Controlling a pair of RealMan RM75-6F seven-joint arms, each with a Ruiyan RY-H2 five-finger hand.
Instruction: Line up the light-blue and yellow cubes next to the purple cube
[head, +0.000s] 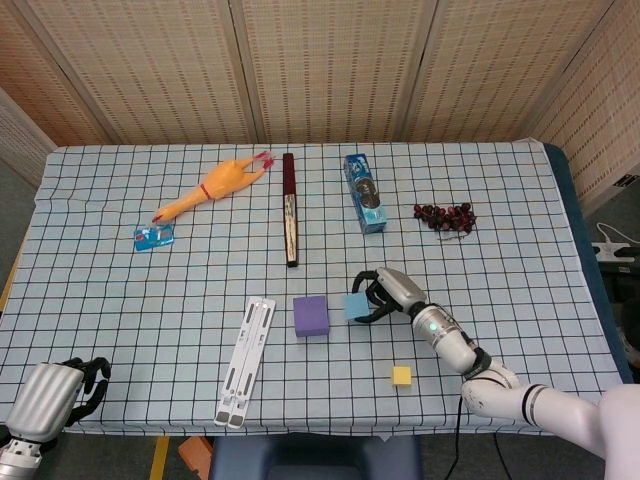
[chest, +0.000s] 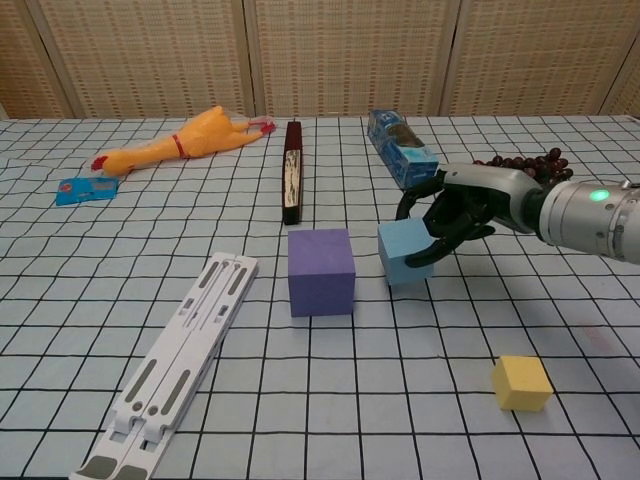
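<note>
The purple cube (head: 311, 316) (chest: 321, 271) sits near the table's front middle. Just to its right, a small gap away, is the light-blue cube (head: 357, 307) (chest: 402, 252), gripped from the right by my right hand (head: 383, 292) (chest: 452, 212), whose dark fingers curl around it. The yellow cube (head: 401, 376) (chest: 521, 382) lies alone toward the front right, apart from the hand. My left hand (head: 55, 392) rests at the front-left table corner with fingers curled in, holding nothing; the chest view does not show it.
A white folding stand (head: 246, 361) (chest: 165, 368) lies left of the purple cube. Behind are a dark brown stick (head: 289, 208) (chest: 292, 171), a blue snack box (head: 365, 192) (chest: 402, 147), dark grapes (head: 445, 216) (chest: 520, 164), a rubber chicken (head: 212, 187) and a small blue packet (head: 153, 237).
</note>
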